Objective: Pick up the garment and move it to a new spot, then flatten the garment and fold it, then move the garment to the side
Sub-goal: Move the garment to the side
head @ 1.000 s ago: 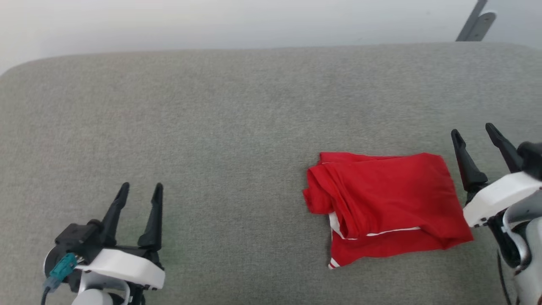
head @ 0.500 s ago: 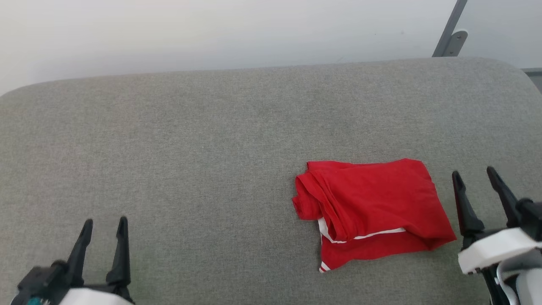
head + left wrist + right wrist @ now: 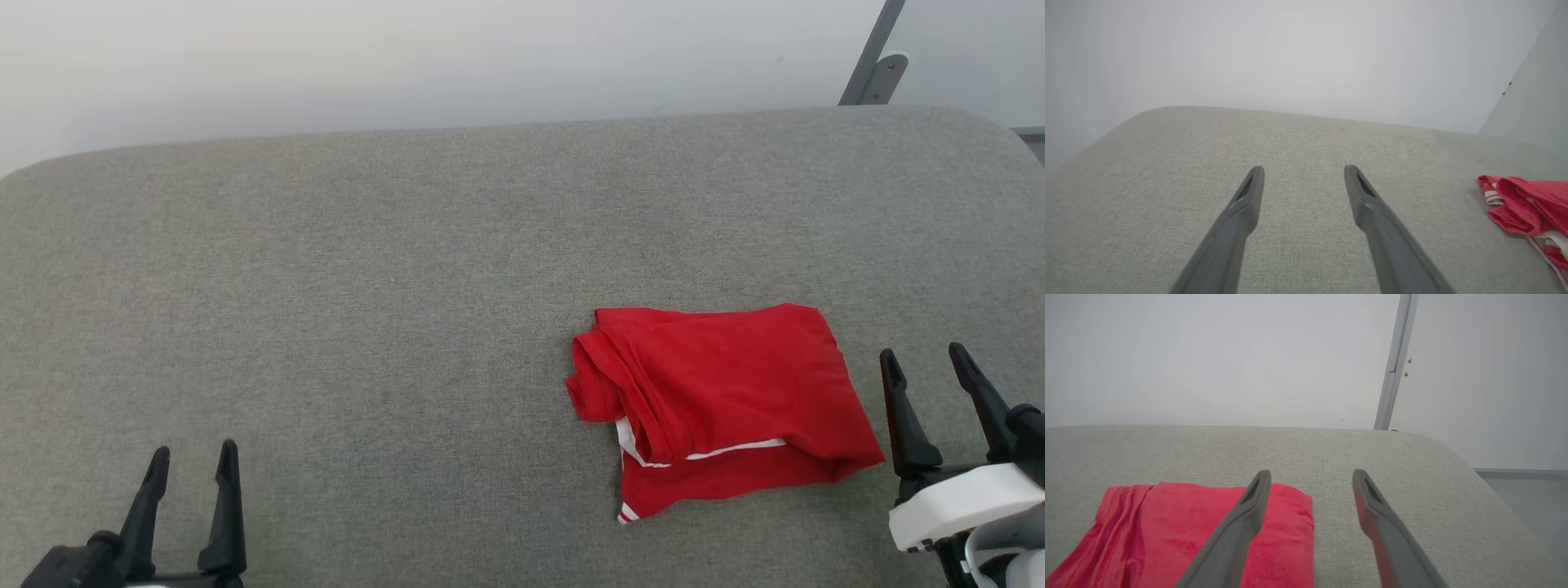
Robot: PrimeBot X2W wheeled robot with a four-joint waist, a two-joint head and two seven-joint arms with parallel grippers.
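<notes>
Grey cushion is stretching across the head view, with a pale wall running behind it and a grey metal post leaning at the upper right. The garment is lying folded into a rough rectangle on the right part of the cushion. Its left edge is bunching into rolled folds, and a white stripe is showing along its near side. The right gripper is hovering just beside the garment's right edge without touching it, its fingers spread apart and holding nothing. In the right wrist view, one of those fingers is crossing in front of the red cloth's corner. The left gripper is sitting at the lower left, well apart from the garment. It is likewise spread wide and empty, pointing over bare cushion.
</notes>
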